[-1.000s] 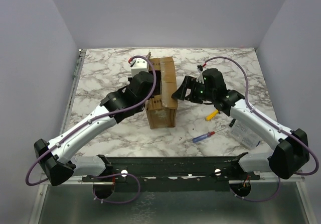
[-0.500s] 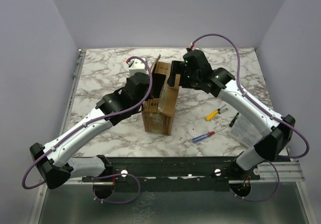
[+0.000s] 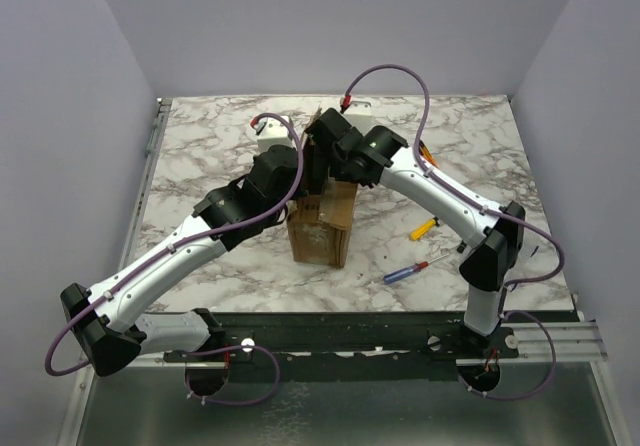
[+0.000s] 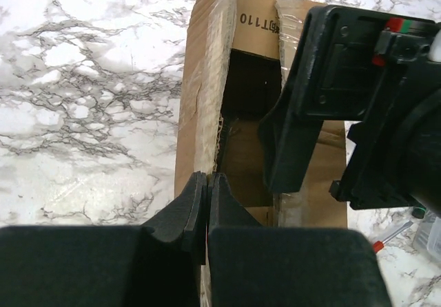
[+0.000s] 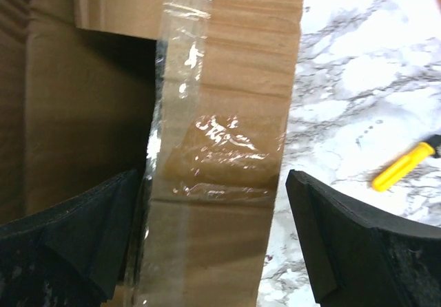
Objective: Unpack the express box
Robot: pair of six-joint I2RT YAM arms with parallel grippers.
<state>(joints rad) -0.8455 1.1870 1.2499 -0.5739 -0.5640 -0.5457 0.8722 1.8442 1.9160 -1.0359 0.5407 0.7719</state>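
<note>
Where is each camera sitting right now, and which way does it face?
Top external: fixed above and behind the bases, looking down on the table; both arms reach to the express box.
Right wrist: looks down past the open right gripper straddling the box's taped right flap.
Left wrist: looks down along the left gripper, shut on the left flap; the right gripper shows too.
Shared: top and right wrist both show the yellow screwdriver.

Soft, even overhead light keeps the white grey-veined marble tabletop point(image 3: 200, 156) bright, with faint shadows beside the brown taped cardboard carton point(image 3: 320, 231). Glare streaks the glossy clear tape point(image 5: 207, 142) on that carton; its interior is dark. The right wrist view is blurred.
</note>
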